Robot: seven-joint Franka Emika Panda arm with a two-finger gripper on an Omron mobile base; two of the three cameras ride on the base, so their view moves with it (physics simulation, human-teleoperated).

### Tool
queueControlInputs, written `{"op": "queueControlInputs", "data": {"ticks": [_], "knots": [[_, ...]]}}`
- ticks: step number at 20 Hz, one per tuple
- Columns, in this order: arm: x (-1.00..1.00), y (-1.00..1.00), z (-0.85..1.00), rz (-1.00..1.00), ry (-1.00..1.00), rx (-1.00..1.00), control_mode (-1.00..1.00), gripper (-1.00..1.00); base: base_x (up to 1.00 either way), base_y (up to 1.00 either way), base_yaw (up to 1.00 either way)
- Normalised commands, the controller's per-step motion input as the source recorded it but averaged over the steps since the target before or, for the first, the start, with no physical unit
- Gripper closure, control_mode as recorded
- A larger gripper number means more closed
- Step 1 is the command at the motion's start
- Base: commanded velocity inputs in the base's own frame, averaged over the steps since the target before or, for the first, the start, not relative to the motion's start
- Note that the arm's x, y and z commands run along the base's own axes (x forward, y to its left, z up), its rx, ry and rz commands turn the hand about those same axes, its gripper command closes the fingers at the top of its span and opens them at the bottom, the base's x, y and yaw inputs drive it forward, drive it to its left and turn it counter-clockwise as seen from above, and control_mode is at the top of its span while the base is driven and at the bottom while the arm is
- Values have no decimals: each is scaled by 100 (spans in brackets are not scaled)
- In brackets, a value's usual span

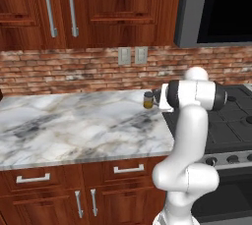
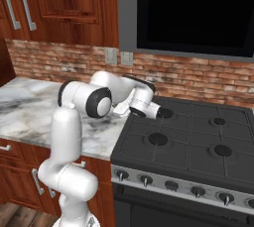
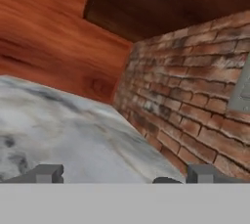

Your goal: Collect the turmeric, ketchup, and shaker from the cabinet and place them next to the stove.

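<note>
Clearly, the landmark is the stove (image 1: 231, 121), the black cooktop with round burners and a row of knobs on its silver front. To the left of the stove lies the marble table (image 1: 74, 126), with a brick wall behind it and reddish-brown wall cupboards (image 1: 59, 8) with grey handles above. On the table, just beside the left edge of the stove and near the brick wall, stands the turmeric (image 1: 148, 99), a small jar of yellow-brown powder with a dark lid, upright. The white arm reaches from the stove side toward this jar. In the hand view the claw (image 3: 124, 174) is spread wide, with one dark fingertip (image 3: 46, 173) far from the other, and the jar's dark lid shows between them, near the second tip. Above the stove hangs the grey microwave (image 2: 193, 13) with a black door.
</note>
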Motion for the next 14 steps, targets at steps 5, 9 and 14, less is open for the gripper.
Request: {"op": "queueControlInputs", "data": {"ticks": [5, 9, 14], "knots": [[-49, 0, 48, -7, -15, 0, -100, -100, 0, 0, 0], [-53, 1, 44, -6, -10, 0, -100, -100, 0, 0, 0], [-60, 10, 42, -7, -4, 1, -100, -100, 0, 0, 0]]}}
